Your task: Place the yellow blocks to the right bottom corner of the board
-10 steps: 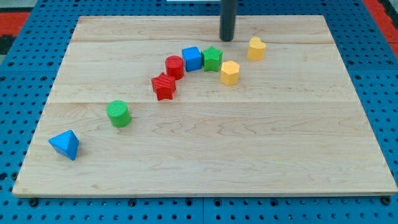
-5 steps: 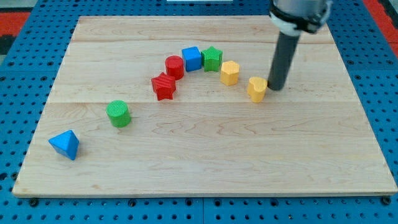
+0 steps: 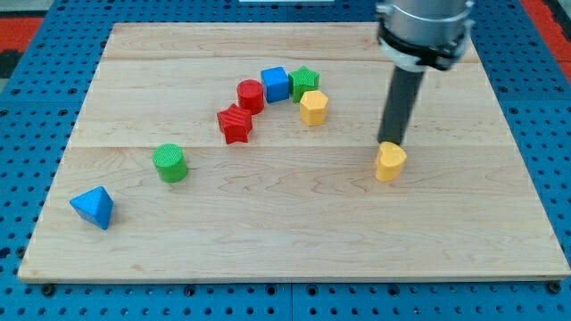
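My tip (image 3: 392,144) stands right of the board's middle, touching the upper edge of a yellow heart-shaped block (image 3: 390,163). A second yellow block, a hexagon (image 3: 313,107), sits up and to the left of it, just below the green star (image 3: 305,82). The wooden board (image 3: 294,241) lies on a blue pegboard; its right bottom corner (image 3: 546,265) holds no block.
A blue cube (image 3: 276,84), a red cylinder (image 3: 251,94) and a red star (image 3: 235,123) form an arc left of the green star. A green cylinder (image 3: 169,162) and a blue triangular block (image 3: 94,207) lie at the lower left.
My tip moved down from the top of the board and pushed the yellow heart down and slightly right. The yellow hexagon has shifted a little to the left, under the green star.
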Available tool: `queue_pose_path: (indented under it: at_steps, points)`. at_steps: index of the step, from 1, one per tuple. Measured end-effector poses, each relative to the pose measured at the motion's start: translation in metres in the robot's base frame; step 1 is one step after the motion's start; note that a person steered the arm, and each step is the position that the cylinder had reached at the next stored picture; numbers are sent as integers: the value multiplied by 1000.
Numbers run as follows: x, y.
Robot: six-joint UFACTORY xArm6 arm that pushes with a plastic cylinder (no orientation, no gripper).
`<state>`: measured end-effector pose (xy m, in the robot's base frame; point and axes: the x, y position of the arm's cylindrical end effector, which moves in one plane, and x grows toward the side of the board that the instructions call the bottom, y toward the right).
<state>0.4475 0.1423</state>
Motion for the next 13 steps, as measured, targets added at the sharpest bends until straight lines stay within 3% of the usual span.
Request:
queue_pose_path:
  at_steps: [2,3,4,5,6,7,8,10,12,13]
  points:
    - [9,-26]
    - [55,-16]
    - [68,38]
    - [34,-12]
    - [72,-57]
    - [109,5]
    - [115,34]
    - [77,-86]
    - [-42,-163]
    - [-71,-192]
